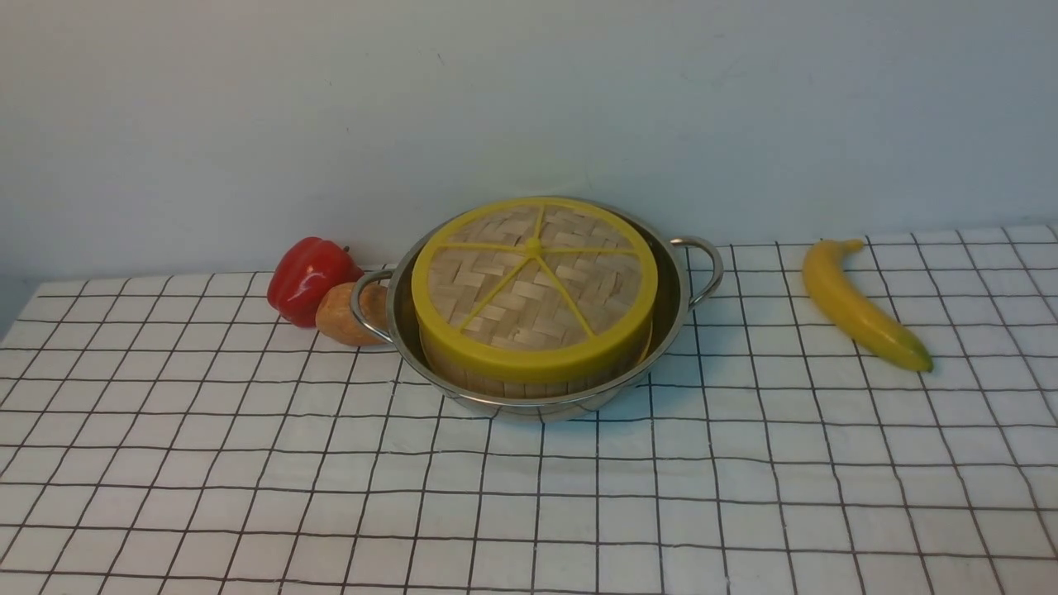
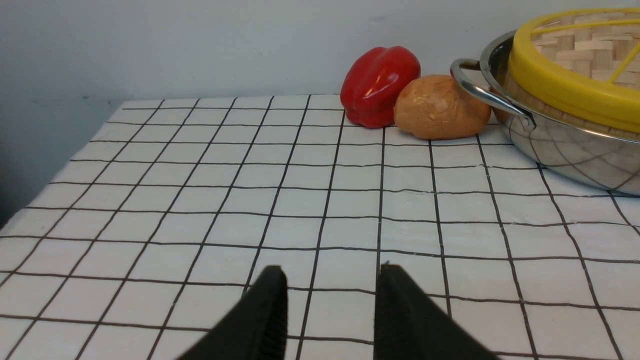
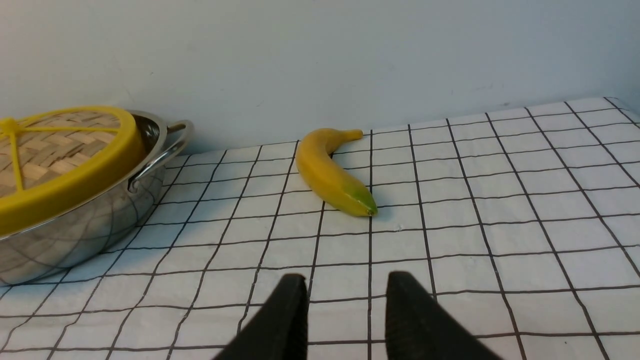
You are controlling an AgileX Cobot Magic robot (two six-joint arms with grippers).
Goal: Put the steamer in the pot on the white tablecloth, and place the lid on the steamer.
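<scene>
We see the lid (image 1: 535,285) capping the steamer (image 1: 529,376) inside the pot (image 1: 661,330), mid-tablecloth (image 1: 248,463) toward its far edge; both grippers (image 2: 330,310) (image 3: 345,315) hang parted, holding nothing, the stack seemingly complete.

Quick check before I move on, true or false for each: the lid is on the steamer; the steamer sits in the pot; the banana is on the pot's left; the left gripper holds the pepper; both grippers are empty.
1. The lid is on the steamer. True.
2. The steamer sits in the pot. True.
3. The banana lies on the pot's left. False: it lies on the right, apart from the pot.
4. The left gripper holds the pepper. False: its jaws are apart over bare cloth; the pepper rests by the pot's left handle.
5. Both grippers are empty. True: the right gripper also grips nothing.
</scene>
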